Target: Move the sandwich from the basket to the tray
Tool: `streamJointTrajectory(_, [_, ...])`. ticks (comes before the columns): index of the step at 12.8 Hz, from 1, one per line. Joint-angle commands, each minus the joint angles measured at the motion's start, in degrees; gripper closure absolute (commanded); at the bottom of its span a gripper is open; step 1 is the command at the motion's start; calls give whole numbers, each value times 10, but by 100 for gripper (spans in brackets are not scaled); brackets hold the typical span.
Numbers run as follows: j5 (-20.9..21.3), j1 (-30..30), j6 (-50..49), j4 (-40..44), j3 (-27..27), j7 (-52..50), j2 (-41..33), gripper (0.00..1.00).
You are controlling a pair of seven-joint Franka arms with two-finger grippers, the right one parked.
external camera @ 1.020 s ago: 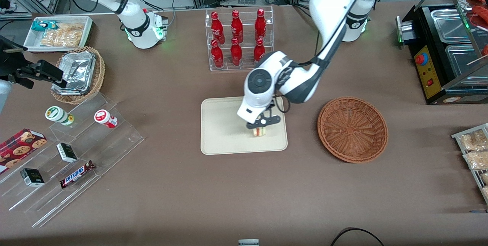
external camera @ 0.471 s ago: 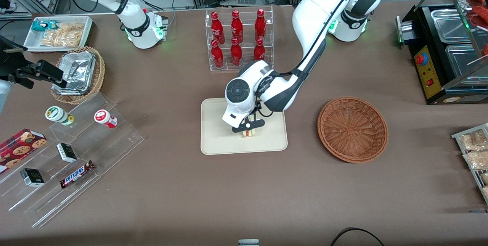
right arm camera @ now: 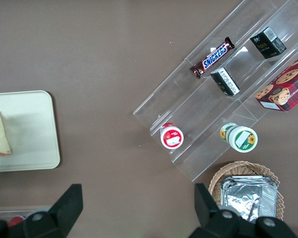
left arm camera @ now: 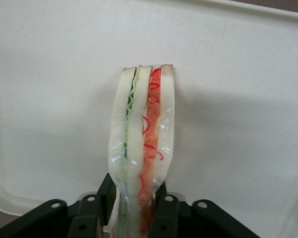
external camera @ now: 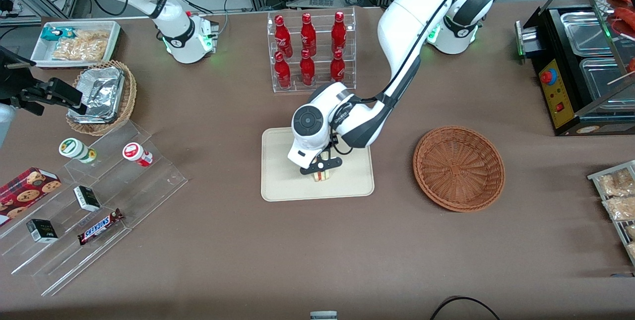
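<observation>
1. Counter [external camera: 238, 260]: brown cloth top. The task items sit mid-counter, nearer the front camera than the rack of red bottles [external camera: 310, 52].
2. Basket [external camera: 459, 167]: reddish-brown wicker, on the counter beside the tray toward the working arm's end. Nothing visible in it.
3. Tray [external camera: 283, 181]: cream, low rim. Bare apart from the sandwich.
4. Claw [external camera: 321, 171]: over the tray's middle, pointing down, fingers opening off the sandwich with little more than the bread's thickness between them. Wrist view shows both fingers [left arm camera: 165, 213] easing off the two outer bread faces at one end of the wedge.
5. Sandwich [left arm camera: 144, 144]: on edge, being released, filling layers facing the wrist camera, green one side and pink-red the other. Low at the tray; can't tell whether it is touching the surface.
6. Handling, my read: light and soft. The bread bows in slightly at the grip, so it compresses easily. Wrapper sheen suggests it could be slick. Holding across the flat faces is right; keep the squeeze gentle. Release low, or it will likely tip onto a face.
</observation>
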Motion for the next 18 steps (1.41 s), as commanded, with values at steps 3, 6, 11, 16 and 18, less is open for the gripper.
streamJointTrajectory(3, [11, -9, -10, 16, 6, -13, -31, 0])
streamJointTrajectory(6, [11, -5, -69, 15, 8, -15, -82, 0])
streamJointTrajectory(11, [73, 4, -155, -23, 13, 11, -149, 0])
streamJointTrajectory(16, [66, 70, -155, -131, 27, 59, -248, 0])
streamJointTrajectory(18, [56, 112, -153, -171, 27, 111, -287, 0])
